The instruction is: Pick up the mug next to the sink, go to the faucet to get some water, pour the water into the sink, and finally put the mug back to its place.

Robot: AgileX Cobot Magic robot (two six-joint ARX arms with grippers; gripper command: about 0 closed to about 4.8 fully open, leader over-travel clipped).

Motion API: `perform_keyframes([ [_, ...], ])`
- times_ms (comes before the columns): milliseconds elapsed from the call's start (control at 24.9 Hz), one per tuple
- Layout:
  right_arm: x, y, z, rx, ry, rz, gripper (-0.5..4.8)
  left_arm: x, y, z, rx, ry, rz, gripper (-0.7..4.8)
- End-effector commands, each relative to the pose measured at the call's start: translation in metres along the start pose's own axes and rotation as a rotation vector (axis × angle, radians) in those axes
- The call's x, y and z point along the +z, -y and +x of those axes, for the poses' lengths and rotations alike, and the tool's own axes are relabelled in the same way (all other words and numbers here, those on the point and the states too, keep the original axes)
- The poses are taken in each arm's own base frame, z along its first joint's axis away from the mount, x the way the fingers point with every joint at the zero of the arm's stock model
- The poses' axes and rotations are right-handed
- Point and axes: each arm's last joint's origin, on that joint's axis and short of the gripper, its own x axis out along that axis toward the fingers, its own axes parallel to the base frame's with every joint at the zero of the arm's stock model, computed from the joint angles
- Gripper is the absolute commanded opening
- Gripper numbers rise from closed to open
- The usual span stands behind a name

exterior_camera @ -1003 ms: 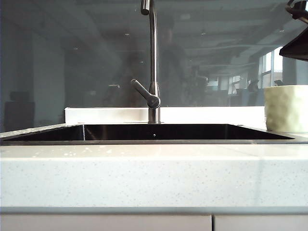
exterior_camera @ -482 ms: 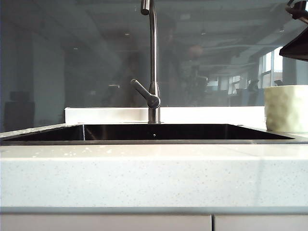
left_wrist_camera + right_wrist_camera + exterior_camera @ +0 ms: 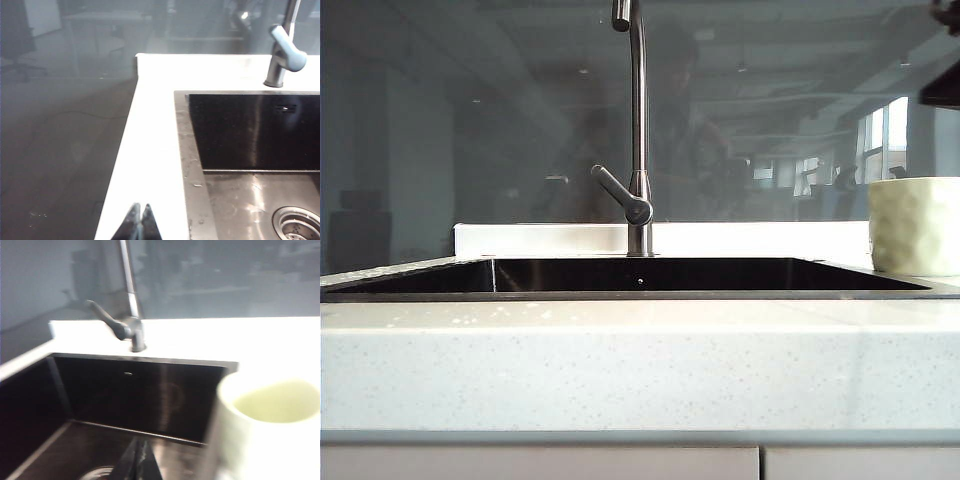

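The pale cream-green dimpled mug [image 3: 915, 225] stands upright on the stone counter just right of the sink [image 3: 620, 294], free of both grippers. In the right wrist view the mug [image 3: 272, 425] is close and blurred, beside my right gripper [image 3: 138, 441], which is shut and empty above the dark sink [image 3: 150, 395]. The faucet [image 3: 639, 120] rises behind the basin, its lever pointing left. My left gripper [image 3: 141, 205] is shut and empty over the white counter left of the sink [image 3: 250, 130], with the faucet [image 3: 282, 55] far off.
A dark piece of the right arm [image 3: 945, 92] shows at the top right corner above the mug. A glass wall [image 3: 470, 130] stands behind the counter. The drain [image 3: 300, 222] lies in the sink floor. The left counter's edge [image 3: 117, 165] drops off beside my left gripper.
The right arm's dark part has moved up and right, nearly out of the exterior view. The mug, the faucet and the left arm have not moved.
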Motion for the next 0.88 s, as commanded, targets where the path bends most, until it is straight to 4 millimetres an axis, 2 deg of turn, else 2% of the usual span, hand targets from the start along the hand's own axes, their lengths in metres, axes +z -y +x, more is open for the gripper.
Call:
perform_keyframes([
  [40,-0.013,0.012,-0.019,-0.188,-0.023,-0.012,-0.08,0.002,0.0,0.0,-0.003,0.014,-0.002,-0.03],
  [201,-0.03,0.023,-0.046,-0.293,0.058,-0.022,-0.08,0.002,0.0,0.0,-0.005,0.014,-0.002,-0.03],
  [361,-0.031,0.03,-0.061,-0.394,0.069,-0.036,-0.08,0.002,0.0,0.0,-0.005,0.014,-0.002,-0.03],
  [642,-0.044,0.031,-0.063,-0.409,-0.067,-0.01,-0.08,0.002,0.0,0.0,-0.005,0.014,-0.002,-0.03],
  [883,-0.035,0.023,-0.06,-0.325,0.027,-0.026,-0.08,0.002,0.0,0.0,-0.005,0.014,-0.002,-0.03],
])
